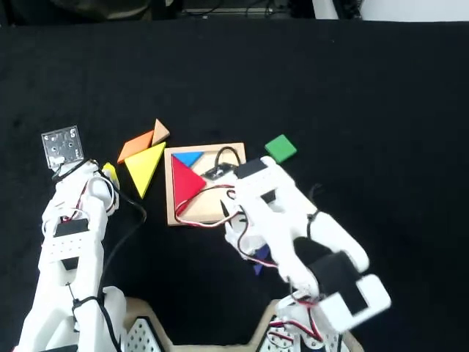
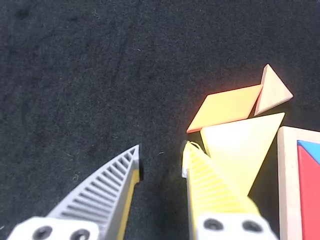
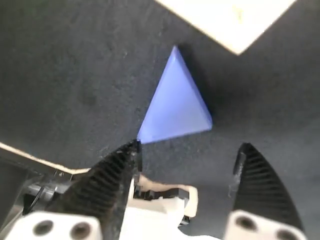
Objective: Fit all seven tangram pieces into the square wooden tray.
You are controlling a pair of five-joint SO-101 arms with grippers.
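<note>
Wooden tray (image 1: 169, 209) on black surface (image 1: 366, 88), high view: red triangle (image 1: 185, 183) and blue piece (image 1: 187, 158) seated; yellow triangle (image 1: 144, 167), orange parallelogram (image 1: 135, 145) and tan triangle (image 1: 160, 131) beside it, green square (image 1: 281, 147) near its far corner. Left wrist view: left gripper (image 2: 161, 147) part open, empty, one fingertip beside the yellow triangle. Right wrist view: right gripper (image 3: 190, 147) open, empty, over violet triangle (image 3: 177, 100) near a tray corner; step judged its pickup, next calling for descent astride it, then closing.
</note>
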